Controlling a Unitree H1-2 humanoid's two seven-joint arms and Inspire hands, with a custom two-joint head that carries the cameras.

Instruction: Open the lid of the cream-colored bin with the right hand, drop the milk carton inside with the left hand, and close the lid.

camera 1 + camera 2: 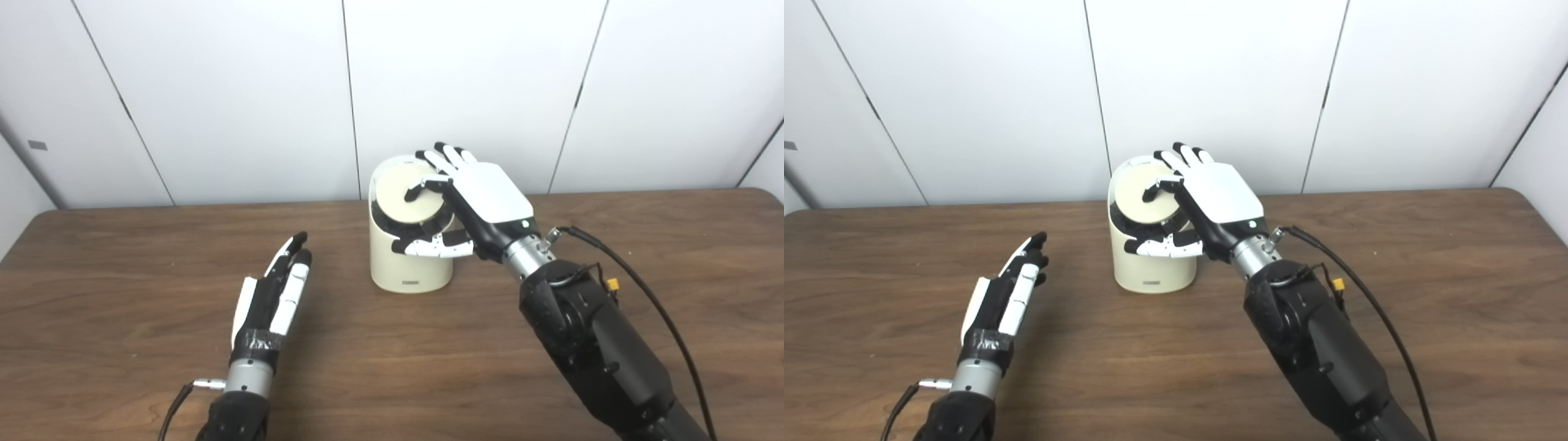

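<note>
My left hand (269,297) lies low with straight fingers, holding nothing. My right hand (474,199) is raised, fingers spread, thumb stretched out.

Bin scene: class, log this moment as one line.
right hand: on bin lid | left hand: open, empty | carton: not visible

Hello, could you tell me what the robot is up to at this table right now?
The right hand is on top of the cream-colored bin, fingers spread over its round lid, which sits tilted in the opening. The left hand is open with its fingers out flat, low over the wooden table to the left of the bin, holding nothing. No milk carton is visible in either view, so it may already be inside.
</note>
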